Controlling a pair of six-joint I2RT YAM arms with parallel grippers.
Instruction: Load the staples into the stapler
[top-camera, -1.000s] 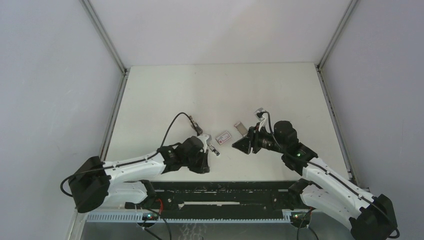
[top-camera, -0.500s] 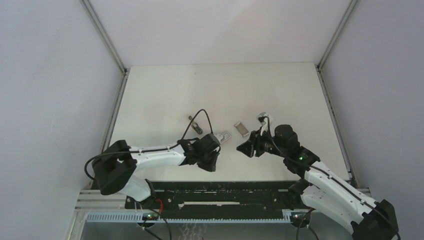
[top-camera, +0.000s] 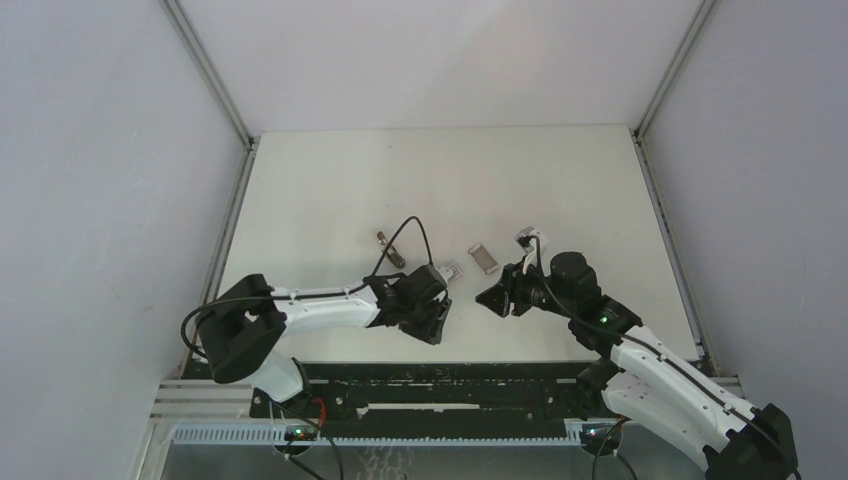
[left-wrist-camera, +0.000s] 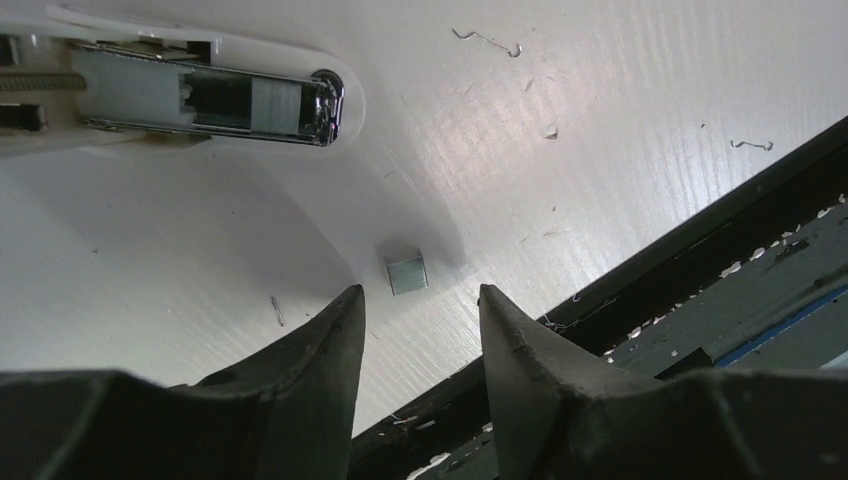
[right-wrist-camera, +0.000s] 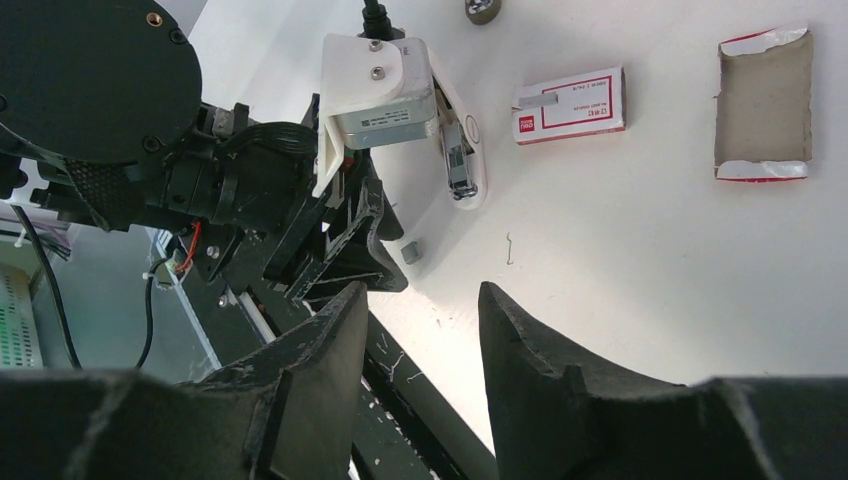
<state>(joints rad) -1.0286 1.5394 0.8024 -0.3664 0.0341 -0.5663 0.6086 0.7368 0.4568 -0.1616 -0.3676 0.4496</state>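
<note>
The staples box (right-wrist-camera: 570, 105), red and white with a label, lies flat on the table; the top view shows it (top-camera: 452, 270) by the left wrist. The white stapler (right-wrist-camera: 462, 155) lies open beside it, its metal magazine (left-wrist-camera: 210, 95) facing up. A small silvery block (left-wrist-camera: 407, 273) rests on the table just beyond the tips of my left gripper (left-wrist-camera: 418, 290), which is open and holds nothing. My right gripper (right-wrist-camera: 420, 290) hovers open and empty to the right (top-camera: 487, 297), facing the left arm.
A torn grey cardboard sleeve (right-wrist-camera: 765, 100) lies right of the box. Loose bent staples (left-wrist-camera: 487, 40) are scattered on the table. The black rail (left-wrist-camera: 700, 260) runs along the near table edge, close to both grippers. A cable loops over the left wrist (top-camera: 405, 235).
My left arm swung right toward the box, then its jaws parted from shut to open. The silvery block now lies free in front of them. The right gripper drifted slightly nearer.
</note>
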